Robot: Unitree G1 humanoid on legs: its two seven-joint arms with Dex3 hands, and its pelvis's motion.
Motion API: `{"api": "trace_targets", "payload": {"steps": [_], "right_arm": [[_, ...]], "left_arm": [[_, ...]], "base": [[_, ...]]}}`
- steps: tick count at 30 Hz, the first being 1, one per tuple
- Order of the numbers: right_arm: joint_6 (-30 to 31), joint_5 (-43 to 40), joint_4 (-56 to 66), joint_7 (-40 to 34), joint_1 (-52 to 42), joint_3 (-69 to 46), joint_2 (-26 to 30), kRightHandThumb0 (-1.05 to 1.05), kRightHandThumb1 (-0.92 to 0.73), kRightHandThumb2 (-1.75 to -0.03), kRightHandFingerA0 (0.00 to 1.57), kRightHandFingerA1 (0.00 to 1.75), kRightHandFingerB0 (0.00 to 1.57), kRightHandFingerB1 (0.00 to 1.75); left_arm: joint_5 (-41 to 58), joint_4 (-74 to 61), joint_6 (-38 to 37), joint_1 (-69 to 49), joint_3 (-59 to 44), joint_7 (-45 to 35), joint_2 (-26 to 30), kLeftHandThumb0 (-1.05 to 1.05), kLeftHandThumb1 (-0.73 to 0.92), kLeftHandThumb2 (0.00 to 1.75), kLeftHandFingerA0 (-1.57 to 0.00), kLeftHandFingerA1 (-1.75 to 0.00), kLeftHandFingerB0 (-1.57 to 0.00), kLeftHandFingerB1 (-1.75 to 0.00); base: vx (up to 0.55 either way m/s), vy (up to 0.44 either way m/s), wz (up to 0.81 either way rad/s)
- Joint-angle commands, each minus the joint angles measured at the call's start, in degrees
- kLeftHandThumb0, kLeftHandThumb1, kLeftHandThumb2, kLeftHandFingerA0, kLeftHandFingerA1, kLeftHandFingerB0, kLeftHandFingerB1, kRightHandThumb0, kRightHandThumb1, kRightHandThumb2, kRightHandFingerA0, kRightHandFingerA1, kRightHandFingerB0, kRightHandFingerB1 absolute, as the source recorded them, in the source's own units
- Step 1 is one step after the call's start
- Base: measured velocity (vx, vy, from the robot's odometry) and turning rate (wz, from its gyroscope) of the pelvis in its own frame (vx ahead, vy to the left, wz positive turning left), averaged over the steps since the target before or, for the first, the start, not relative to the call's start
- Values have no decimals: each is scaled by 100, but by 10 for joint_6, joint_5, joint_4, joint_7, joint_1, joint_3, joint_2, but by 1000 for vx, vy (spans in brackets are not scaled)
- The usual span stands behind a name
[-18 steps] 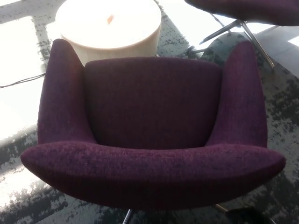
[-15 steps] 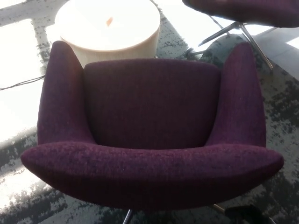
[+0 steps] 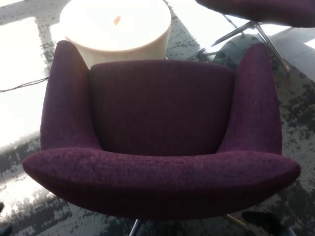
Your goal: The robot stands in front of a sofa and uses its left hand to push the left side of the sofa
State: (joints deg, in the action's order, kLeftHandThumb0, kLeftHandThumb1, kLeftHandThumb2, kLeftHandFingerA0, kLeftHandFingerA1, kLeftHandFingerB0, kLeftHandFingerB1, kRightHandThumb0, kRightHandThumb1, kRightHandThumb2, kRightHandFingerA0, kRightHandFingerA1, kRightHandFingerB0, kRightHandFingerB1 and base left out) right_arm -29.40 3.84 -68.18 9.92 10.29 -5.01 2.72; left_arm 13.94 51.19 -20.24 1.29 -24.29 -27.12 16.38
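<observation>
One sofa [image 3: 160,142]: purple, facing away, backrest nearest the camera.
Round table [image 3: 115,27]: beyond the seat.
Hands: both partly visible at the bottom edges; state cannot be told.

Sofa [image 3: 160,132]: single-seat, deep purple woven fabric, seen from above and behind; curved backrest rim nearest camera across lower frame, seat cushion in centre, two rounded armrests flaring up at left and right; upright on grey patterned carpet, thin metal legs just visible beneath lower edge; nothing on seat
</observation>
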Motion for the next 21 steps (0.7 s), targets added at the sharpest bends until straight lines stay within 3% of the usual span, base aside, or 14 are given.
{"api": "trace_targets", "payload": {"steps": [1,3,4,5,6,9,10,11,14,18,19,21], "right_arm": [[-19,-11,-11,9,-1,-7,11,-54,-31,-113,10,72,3,68],[-16,-11,-13,11,1,-8,12,-54,-31,-113,8,71,1,67],[-14,-11,-14,11,1,-9,12,-105,-69,-132,14,88,10,83],[-15,-10,-15,11,0,-9,13,-105,-92,-93,1,120,0,110],[-17,-6,-16,13,-1,-5,16,-105,-70,-137,2,81,3,73],[-19,-4,-19,18,-2,-3,17,-105,-66,-135,0,80,5,72],[-19,-5,-19,20,-2,-4,18,-105,-66,-134,0,79,10,70],[-18,-7,-20,23,-3,-5,18,-105,-92,-89,0,106,0,87],[-19,-9,-20,30,-4,-6,18,-105,-92,-87,0,105,0,84],[-24,-7,-21,27,-7,-5,16,-105,-92,-88,0,108,0,87],[-24,-8,-21,29,-8,-6,16,-105,-63,-132,0,81,8,71],[-24,-9,-21,30,-8,-6,15,-105,-62,-132,0,81,5,72]], "left_arm": [[35,-9,16,51,-26,-12,52,-84,87,119,0,-21,0,-15],[34,-3,25,72,-28,-6,65,-77,89,119,0,-23,0,-18],[30,3,21,83,-27,-7,72,-71,92,83,0,-20,0,-12],[32,12,22,94,-28,-13,78,-76,82,97,0,-19,0,-13],[25,27,18,112,-22,-24,92,-77,86,118,0,-23,0,-18],[13,46,28,140,-7,-34,113,-77,86,118,0,-22,0,-17],[8,51,31,149,0,-31,116,-73,92,84,0,-12,0,-8],[6,58,31,162,6,-33,119,-79,86,118,0,-21,0,-16],[3,79,34,191,22,-36,123,-80,84,117,0,-20,0,-16],[-11,97,36,216,48,-42,134,-85,82,118,0,-17,0,-15],[-22,97,41,228,61,-38,134,-84,81,118,0,-19,0,-16],[-34,99,50,240,80,-33,136,-83,80,118,0,-20,0,-18]], "base": [[0,0,0],[0,0,0],[0,0,0],[0,0,0],[0,0,0],[0,0,0],[0,0,0],[0,0,0],[0,0,0],[0,0,0],[0,0,0],[0,0,0]]}}
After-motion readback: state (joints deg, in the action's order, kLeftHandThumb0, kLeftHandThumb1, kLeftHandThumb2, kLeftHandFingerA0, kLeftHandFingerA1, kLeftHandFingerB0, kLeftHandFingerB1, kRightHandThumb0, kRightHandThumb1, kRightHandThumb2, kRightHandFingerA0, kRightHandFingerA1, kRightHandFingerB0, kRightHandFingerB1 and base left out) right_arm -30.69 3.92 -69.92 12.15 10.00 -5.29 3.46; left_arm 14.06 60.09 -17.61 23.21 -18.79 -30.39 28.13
